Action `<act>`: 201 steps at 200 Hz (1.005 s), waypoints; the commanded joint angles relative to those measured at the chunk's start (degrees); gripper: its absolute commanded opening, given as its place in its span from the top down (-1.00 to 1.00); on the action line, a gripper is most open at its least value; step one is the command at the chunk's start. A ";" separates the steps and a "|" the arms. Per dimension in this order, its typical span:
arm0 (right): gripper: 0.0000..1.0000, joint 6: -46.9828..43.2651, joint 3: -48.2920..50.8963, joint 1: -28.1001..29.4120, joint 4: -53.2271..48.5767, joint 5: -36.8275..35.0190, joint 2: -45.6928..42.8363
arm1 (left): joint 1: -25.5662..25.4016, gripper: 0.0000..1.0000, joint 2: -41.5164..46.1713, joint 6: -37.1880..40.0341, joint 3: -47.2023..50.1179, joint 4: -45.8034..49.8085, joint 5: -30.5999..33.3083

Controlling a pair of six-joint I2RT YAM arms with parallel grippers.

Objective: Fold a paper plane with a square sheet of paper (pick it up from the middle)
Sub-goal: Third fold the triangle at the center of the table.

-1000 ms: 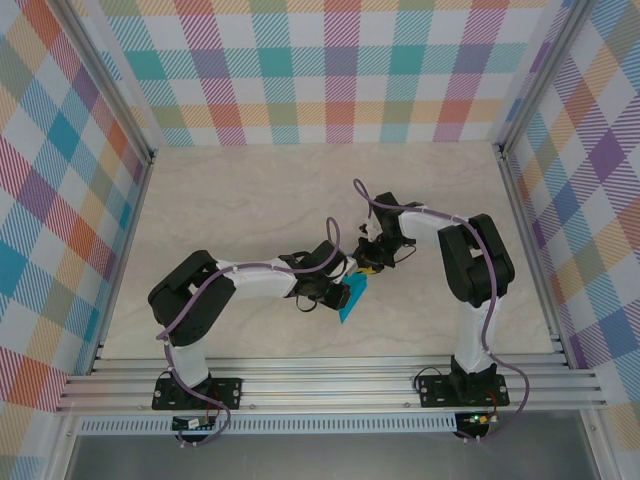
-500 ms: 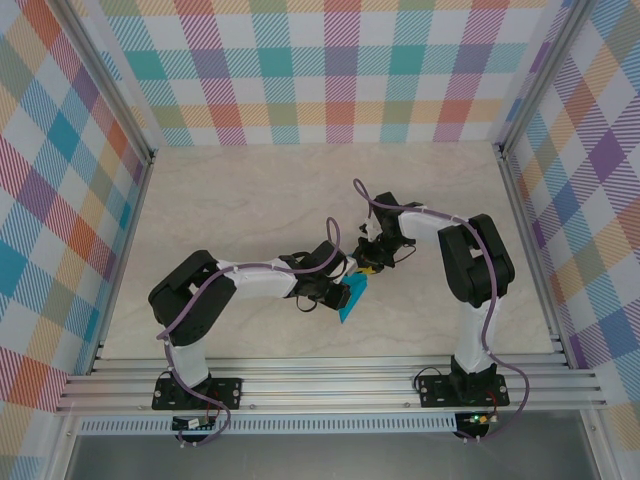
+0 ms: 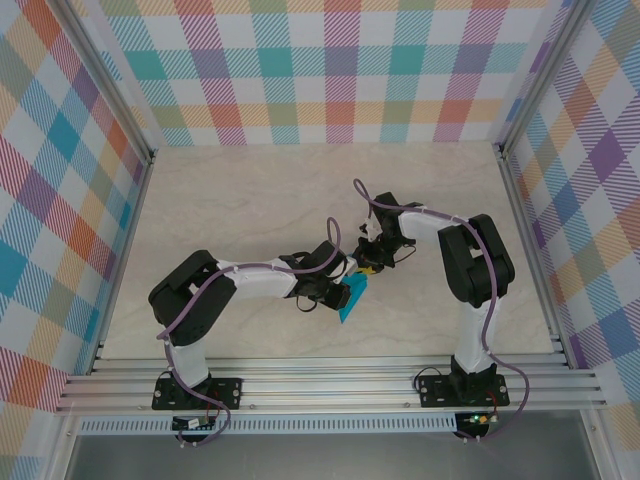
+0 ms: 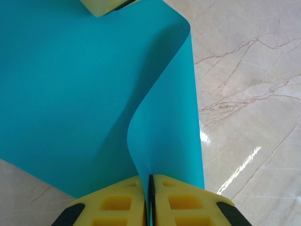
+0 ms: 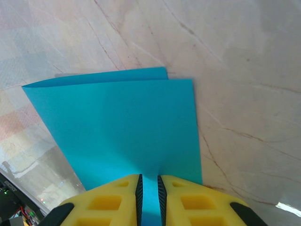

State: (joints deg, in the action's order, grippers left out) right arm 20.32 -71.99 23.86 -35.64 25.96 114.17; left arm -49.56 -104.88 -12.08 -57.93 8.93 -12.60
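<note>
Teal square sheet of paper (image 3: 352,296): partly folded, one layer curled, located near centre of tabletop (image 3: 250,200) btwn both arms. Left tool (image 4: 149,181): fingers pressed together, pinching one paper edge. Right tool (image 5: 149,181): fingers nearly together, over paper, not pinching it; two layers visible.

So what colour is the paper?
The paper is plain teal-blue, clearest in the right wrist view.

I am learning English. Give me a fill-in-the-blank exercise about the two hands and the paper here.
The left hand, but not the right hand, pinches the sheet of paper between ____ fingers.
In the right wrist view the sheet shows ____ layers.
The table below looks like pale ____.
Missing words: yellow; two; marble.
</note>
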 commanded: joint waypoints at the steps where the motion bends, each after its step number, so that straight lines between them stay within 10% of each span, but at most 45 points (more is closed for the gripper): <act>1: 0.61 0.36 1.76 0.75 -1.03 -1.80 0.18 | 0.56 0.76 0.07 1.19 0.05 1.63 1.54; 201: 0.52 3.96 2.39 0.10 1.23 -2.73 -7.50 | 0.59 0.76 -0.31 1.62 2.12 0.92 1.56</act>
State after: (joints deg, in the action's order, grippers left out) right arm 22.15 -70.91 24.08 -34.85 25.17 112.42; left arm -49.56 -104.51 -11.05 -57.54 8.82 -11.94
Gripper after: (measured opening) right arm 0.227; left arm 0.120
